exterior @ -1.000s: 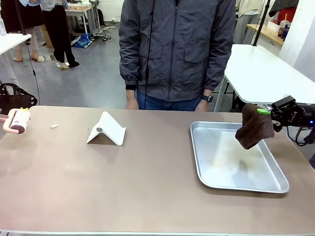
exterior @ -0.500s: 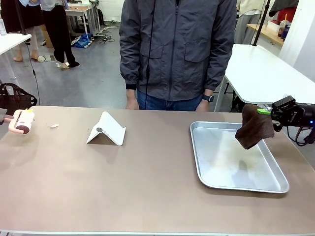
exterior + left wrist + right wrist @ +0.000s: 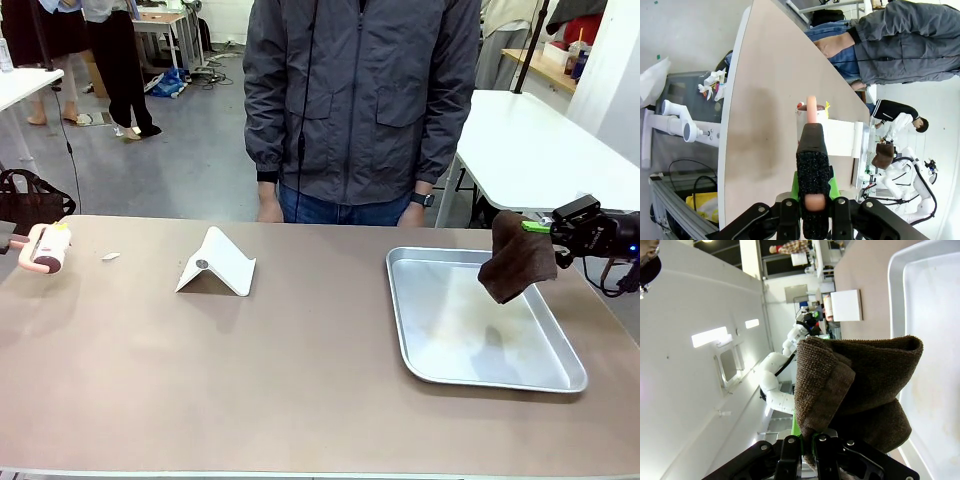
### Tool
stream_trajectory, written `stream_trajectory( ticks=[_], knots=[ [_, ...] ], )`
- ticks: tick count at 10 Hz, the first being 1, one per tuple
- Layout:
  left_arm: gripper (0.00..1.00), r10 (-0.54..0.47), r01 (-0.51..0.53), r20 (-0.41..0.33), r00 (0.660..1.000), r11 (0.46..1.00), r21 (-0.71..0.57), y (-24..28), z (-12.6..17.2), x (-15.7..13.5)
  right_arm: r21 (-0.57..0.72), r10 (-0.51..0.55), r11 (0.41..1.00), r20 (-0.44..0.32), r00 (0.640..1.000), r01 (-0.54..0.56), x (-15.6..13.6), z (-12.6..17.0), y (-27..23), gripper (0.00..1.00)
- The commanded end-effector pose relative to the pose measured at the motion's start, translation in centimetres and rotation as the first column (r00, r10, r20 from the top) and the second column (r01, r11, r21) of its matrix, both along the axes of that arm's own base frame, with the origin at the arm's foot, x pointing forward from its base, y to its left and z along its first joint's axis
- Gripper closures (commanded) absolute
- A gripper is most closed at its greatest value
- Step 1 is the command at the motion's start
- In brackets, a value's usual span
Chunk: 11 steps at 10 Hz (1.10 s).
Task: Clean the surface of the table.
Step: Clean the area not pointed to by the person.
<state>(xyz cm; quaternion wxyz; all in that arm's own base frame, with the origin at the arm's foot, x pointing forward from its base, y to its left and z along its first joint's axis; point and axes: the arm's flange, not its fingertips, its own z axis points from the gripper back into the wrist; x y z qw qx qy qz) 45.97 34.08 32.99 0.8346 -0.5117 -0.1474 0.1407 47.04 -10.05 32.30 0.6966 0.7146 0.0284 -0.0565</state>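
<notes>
The tan-brown table (image 3: 300, 370) spans the front view. At its far left edge my left gripper (image 3: 812, 212) is shut on the pink handle of a lint roller (image 3: 47, 246), whose white roll (image 3: 811, 116) points out over the tabletop (image 3: 770, 100). At the right, my right gripper (image 3: 541, 226) is shut on a folded brown cloth (image 3: 517, 258), which hangs above the silver tray (image 3: 400, 320). In the right wrist view the cloth (image 3: 860, 385) bulges out of the shut fingers (image 3: 790, 447).
A white folded stand (image 3: 216, 263) sits left of centre, with a small white scrap (image 3: 110, 257) on the table between it and the roller. A person in a grey jacket (image 3: 360, 100) stands at the far edge. A white-topped table (image 3: 540, 140) is behind on the right.
The lint roller has shifted a little to the right, inward over the table's left edge. The right gripper and cloth have stayed put.
</notes>
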Motion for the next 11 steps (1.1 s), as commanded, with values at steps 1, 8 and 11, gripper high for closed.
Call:
stream_trajectory(
  ticks=[1,8,11],
  knots=[
    [0.78,0.013,-0.013,-0.004,1.000,1.000,0.007,-0.5,0.0,0.3,0.009,0.009,1.000,0.001,1.000,-0.009,0.2,0.6,-0.1,0.92],
    [0.78,0.031,-0.029,-0.021,0.999,0.993,0.113,-5.6,-0.9,3.3,0.009,0.009,1.000,0.001,1.000,-0.009,0.2,0.6,-0.1,0.92],
    [0.78,0.021,-0.016,-0.035,0.999,0.992,0.129,-6.6,-1.9,3.8,0.009,0.009,1.000,0.001,1.000,-0.009,0.2,0.6,-0.1,0.92]
  ],
)
